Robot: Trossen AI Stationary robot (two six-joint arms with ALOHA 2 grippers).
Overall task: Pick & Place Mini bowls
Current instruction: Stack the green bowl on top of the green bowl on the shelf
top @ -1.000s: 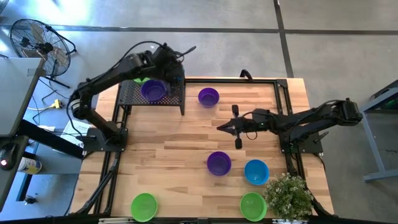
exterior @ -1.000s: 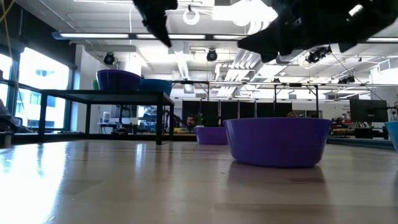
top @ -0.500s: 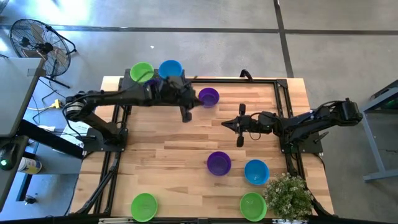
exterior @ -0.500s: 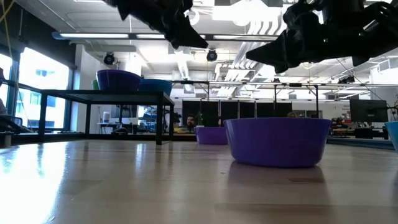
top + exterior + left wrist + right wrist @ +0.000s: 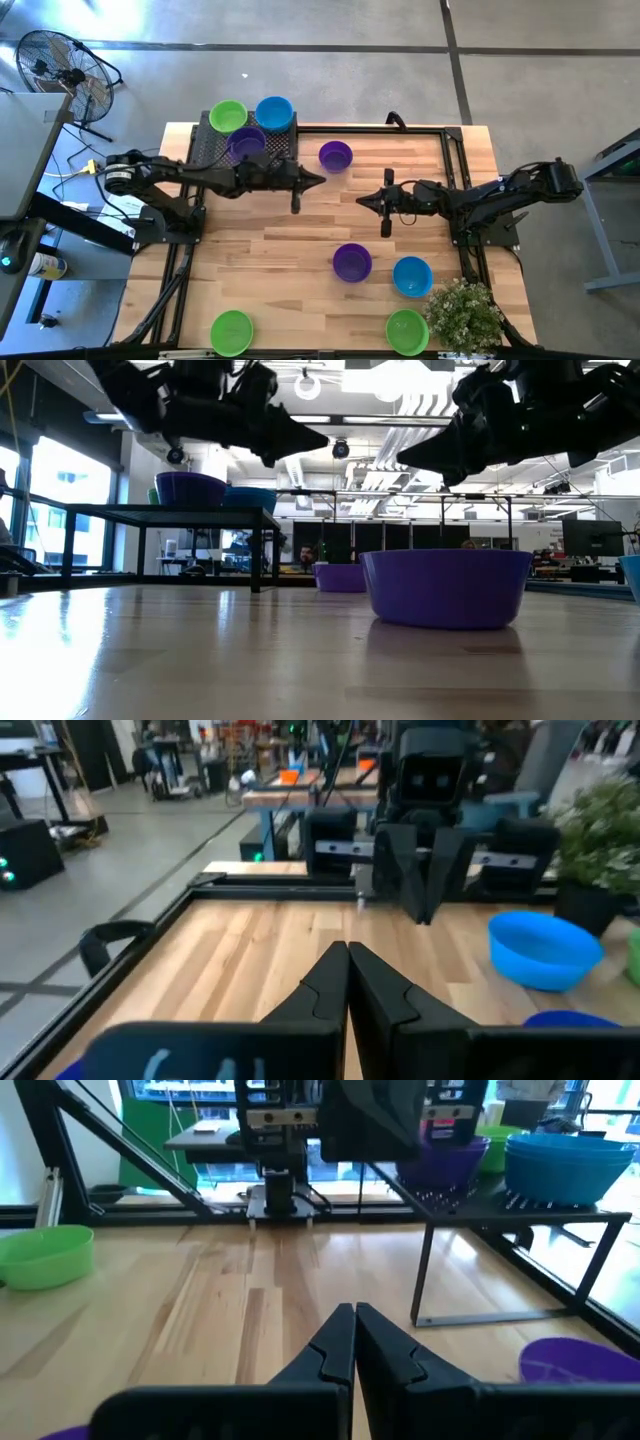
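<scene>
I hold both arms over mid-table: left gripper (image 5: 318, 181) and right gripper (image 5: 362, 198) clenched, empty. Four small glossy plastic bowls sit on the black mesh rack (image 5: 212, 152); the nearest loose purple bowl (image 5: 336, 155) looks light, stiff, slippery, so I'd pinch its rim.

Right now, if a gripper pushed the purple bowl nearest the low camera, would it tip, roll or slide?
The purple bowl would probably slide: it sits upright on a flat base on the smooth wooden table. Its glossy plastic walls look stiff and light, so a pinch may slip. Rolling seems unlikely unless tipped.
</scene>
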